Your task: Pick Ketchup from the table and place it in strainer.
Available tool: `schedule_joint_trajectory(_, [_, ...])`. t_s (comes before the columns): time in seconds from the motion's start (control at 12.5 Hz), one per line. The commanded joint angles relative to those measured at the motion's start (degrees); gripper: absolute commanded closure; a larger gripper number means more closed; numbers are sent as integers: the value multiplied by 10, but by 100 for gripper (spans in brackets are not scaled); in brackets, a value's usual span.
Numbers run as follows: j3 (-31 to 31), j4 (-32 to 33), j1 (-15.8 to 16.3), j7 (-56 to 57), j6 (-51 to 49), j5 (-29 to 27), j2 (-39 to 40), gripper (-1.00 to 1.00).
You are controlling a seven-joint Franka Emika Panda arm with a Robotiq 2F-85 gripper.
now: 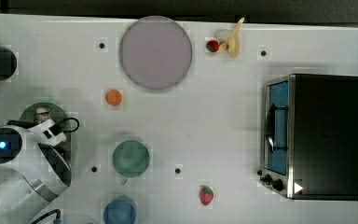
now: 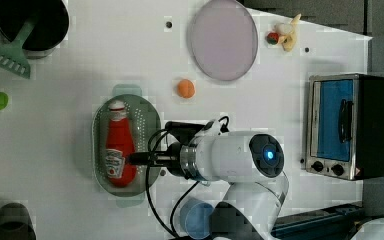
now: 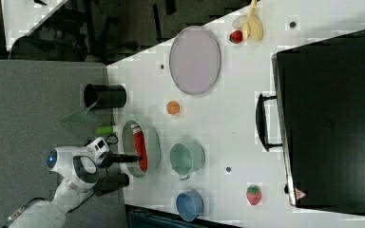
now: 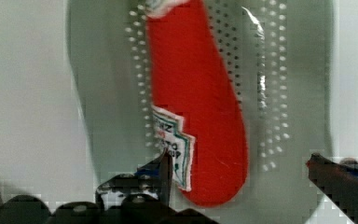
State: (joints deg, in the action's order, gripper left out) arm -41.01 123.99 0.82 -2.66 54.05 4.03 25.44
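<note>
White table (image 1: 223,121), strainer (image 2: 147,120), lilac plate (image 1: 155,52), toaster oven (image 1: 324,135)

We see a toaster oven (image 1: 313,136) well apart from a lilac-grey plate (image 1: 155,52), with an orange ball (image 1: 113,97) near that plate, a green cup (image 1: 130,158) and blue bowl (image 1: 120,211) farther off, and a strawberry (image 1: 206,195).
</note>
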Motion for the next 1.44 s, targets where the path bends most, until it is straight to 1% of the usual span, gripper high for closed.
schedule_joint_trajectory(0.08, [-10, -26, -12, -42, 11, -7, -58, -100])
schedule_joint_trajectory(0.24, [-8, -29, -38, -43, 8, -15, -98, -100])
schedule_joint_trajectory(0.4, [1, -33, -72, -43, 1, -19, -146, -100])
schedule_joint_trajectory(0.48, [12, -37, -90, -43, -19, -19, -171, -100])
schedule_joint_trajectory(0.64, [45, -55, -121, -43, -91, -19, -218, -100])
schedule_joint_trajectory(0.8, [91, -84, -142, -41, -189, -19, -253, -100])
schedule_joint_trajectory(0.96, [142, -124, -151, -22, -283, -19, -278, -100])
schedule_joint_trajectory(1.2, [213, -189, -152, -17, -406, -22, -297, -100])
schedule_joint_trajectory(1.44, [254, -239, -152, -14, -494, -44, -300, -100])
